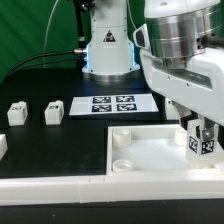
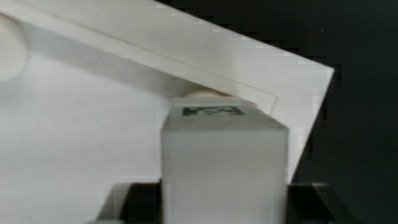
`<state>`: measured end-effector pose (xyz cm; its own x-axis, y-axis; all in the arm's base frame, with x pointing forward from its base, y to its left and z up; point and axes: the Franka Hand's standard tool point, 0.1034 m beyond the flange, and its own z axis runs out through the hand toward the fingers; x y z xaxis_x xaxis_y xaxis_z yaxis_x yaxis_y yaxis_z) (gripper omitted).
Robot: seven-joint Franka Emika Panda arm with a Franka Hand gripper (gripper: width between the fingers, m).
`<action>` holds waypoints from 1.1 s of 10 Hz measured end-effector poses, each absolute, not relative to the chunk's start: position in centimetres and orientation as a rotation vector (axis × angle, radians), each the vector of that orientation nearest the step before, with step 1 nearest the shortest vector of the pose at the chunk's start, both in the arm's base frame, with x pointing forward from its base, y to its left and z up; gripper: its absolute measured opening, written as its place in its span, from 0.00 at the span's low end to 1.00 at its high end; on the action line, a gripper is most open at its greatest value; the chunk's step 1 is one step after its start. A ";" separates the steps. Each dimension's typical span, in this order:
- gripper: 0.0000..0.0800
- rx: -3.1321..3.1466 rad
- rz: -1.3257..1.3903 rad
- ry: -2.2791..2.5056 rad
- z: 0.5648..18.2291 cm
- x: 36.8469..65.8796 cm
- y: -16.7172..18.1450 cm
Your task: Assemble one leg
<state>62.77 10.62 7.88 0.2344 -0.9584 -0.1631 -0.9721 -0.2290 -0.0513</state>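
Nearest the camera in the exterior view lies the front wall of the large white tray-like piece (image 1: 150,160), which fills the near part of the black table (image 1: 40,160), with a round socket showing at its near left corner. Over the tray's right side hangs the gripper (image 1: 203,138), clenched on the leg (image 1: 203,145), a small white post with a black-and-white tag facing outward. The post stands upright between the fingers, its lower end at or just above the tray by the near right corner; whether it already sits in a socket there cannot be told.

By my judgement the task is well on: the leg is picked up and carried to the tray, and what is left is to seat it in the corner socket, fasten it and let go.

Far behind the tray lies the marker board (image 1: 112,103), and on the exterior view's left stand two spare legs (image 1: 34,114), with part of another white piece at the left edge, all untouched.

The exterior view alone gives this layout. The wrist view shows instead the leg (image 2: 226,150) close up, held between the dark fingers (image 2: 143,205), with its tag end pointing toward a corner of the tray (image 2: 214,60), seemingly just beside it.
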 end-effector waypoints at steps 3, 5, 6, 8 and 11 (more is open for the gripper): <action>0.37 -2.343 0.148 1.869 7.8 62.7 10.7; 0.68 -2.372 0.145 1.830 7.8 62.7 10.8; 0.77 -2.416 0.140 1.774 7.8 62.7 10.7; 0.80 -2.653 0.129 1.435 7.6 62.3 11.1; 0.81 -2.913 0.090 0.868 7.4 62.3 11.6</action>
<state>62.29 11.60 7.35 0.8358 -0.5423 -0.0852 -0.5483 -0.8325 -0.0794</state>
